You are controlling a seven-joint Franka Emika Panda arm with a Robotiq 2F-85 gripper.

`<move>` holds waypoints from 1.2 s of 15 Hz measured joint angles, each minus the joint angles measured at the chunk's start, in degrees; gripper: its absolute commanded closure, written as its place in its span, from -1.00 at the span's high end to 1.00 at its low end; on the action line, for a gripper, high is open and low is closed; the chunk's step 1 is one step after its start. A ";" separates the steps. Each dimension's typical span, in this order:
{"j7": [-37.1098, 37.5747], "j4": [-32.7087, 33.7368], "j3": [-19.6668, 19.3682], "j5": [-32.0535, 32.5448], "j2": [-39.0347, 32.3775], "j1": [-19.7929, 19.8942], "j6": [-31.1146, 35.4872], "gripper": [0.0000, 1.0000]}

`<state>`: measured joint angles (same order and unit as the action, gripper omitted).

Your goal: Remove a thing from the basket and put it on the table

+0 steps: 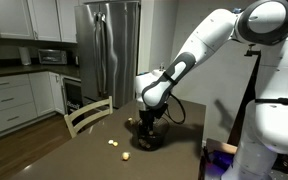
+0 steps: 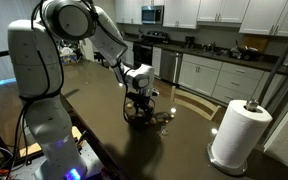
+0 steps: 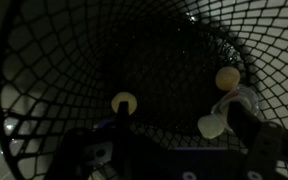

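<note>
The dark wire basket (image 1: pixel 147 138) stands on the dark brown table (image 1: pixel 54 155); both also show in an exterior view, the basket (image 2: pixel 138 115) on the table (image 2: pixel 104 135). My gripper (image 1: pixel 147 122) reaches straight down into the basket (image 2: pixel 139 102). In the wrist view the basket's mesh (image 3: pixel 74 60) fills the picture. My gripper (image 3: pixel 179 118) is open, its dark fingers wide apart. One pale round piece (image 3: pixel 124 101) lies at the left fingertip. Two more pale pieces (image 3: pixel 212 125) (image 3: pixel 227 78) and a bit of clear wrap (image 3: pixel 240 100) lie by the right finger. Nothing is held.
A few small pale pieces (image 1: pixel 112 142) (image 1: pixel 126 155) lie on the table beside the basket. A pale chair (image 1: pixel 87 115) stands at the table's edge. A paper towel roll (image 2: pixel 239 135) stands on the table. A fridge (image 1: pixel 109 50) and kitchen counters are behind.
</note>
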<state>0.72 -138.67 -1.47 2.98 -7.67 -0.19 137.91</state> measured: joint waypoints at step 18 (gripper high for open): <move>2.93 1.67 -0.52 -0.12 -1.60 0.13 -5.00 0.33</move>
<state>3.65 -137.00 -1.99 2.86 -9.28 -0.07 132.91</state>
